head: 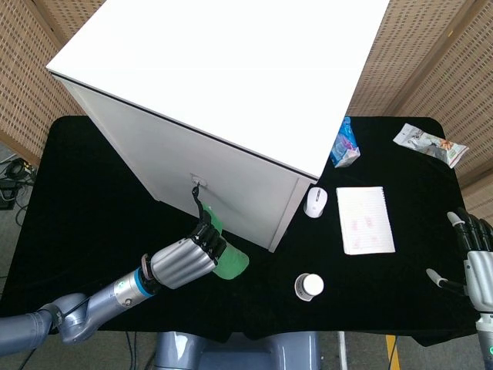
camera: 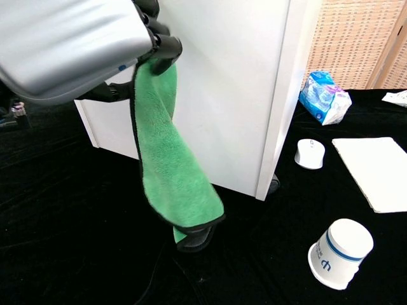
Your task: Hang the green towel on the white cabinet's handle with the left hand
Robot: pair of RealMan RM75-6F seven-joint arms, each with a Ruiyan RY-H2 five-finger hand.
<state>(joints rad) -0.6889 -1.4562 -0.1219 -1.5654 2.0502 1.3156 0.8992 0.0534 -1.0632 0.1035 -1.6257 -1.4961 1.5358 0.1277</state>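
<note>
Your left hand (head: 187, 260) is clenched around the top of the green towel (camera: 173, 171), holding it up against the front of the white cabinet (head: 223, 92), right at the dark handle (head: 197, 197) (whether the cloth is over the handle, you cannot tell). The towel hangs down with its lower corner near the black table (head: 92, 200). Your right hand (head: 471, 254) hovers above the table's right edge, fingers spread, holding nothing.
</note>
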